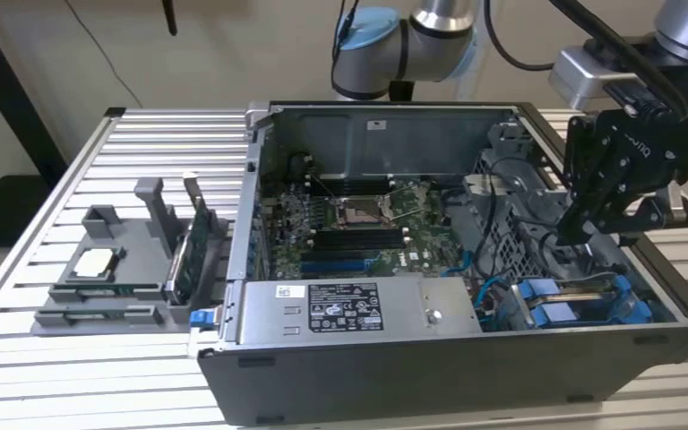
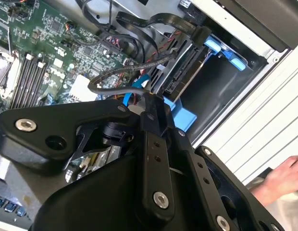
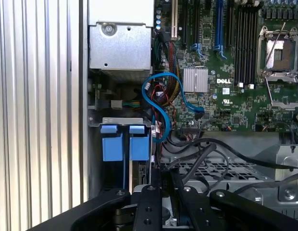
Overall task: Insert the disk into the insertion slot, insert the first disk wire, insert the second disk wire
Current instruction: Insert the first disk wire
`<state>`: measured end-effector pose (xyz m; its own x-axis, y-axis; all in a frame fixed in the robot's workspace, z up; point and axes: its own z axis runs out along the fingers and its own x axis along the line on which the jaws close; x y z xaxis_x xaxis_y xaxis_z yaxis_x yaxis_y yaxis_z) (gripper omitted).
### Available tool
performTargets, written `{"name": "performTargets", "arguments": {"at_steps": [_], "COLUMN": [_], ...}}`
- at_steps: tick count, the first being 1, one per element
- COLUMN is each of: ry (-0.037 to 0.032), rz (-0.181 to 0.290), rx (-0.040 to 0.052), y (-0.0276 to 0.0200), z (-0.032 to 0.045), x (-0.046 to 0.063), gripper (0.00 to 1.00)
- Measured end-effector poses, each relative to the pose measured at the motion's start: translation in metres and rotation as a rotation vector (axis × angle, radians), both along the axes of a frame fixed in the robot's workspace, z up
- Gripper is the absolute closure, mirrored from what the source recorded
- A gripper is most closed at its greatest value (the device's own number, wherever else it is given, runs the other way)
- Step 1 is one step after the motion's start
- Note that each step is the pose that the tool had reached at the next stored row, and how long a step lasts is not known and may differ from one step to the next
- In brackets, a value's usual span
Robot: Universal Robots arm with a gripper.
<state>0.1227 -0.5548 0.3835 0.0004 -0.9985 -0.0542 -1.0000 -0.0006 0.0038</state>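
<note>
Hand (image 1: 570, 236) hangs over the case's (image 1: 440, 376) 3 o'clock side in the exterior view, fingers drawn together, wire-pinch unclear; the disk (image 1: 583, 303) sits at 4 o'clock, seated in the insertion slot (image 3: 119, 121), so probably positioned for cabling.

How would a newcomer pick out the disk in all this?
Look inside the open computer case on the slatted table, at its near corner on the exterior view's right. There, beside the grey power-supply box, sits the disk; its bright blue plastic frame sets it apart.
</note>
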Motion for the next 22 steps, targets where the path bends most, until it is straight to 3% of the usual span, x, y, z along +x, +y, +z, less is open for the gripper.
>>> {"name": "performTargets", "arguments": {"at_steps": [22], "ry": [0.0000], "rz": [0.000], "rx": [-0.0001], "y": [-0.0002], "z": [-0.0122], "x": [0.005], "gripper": [0.81]}}
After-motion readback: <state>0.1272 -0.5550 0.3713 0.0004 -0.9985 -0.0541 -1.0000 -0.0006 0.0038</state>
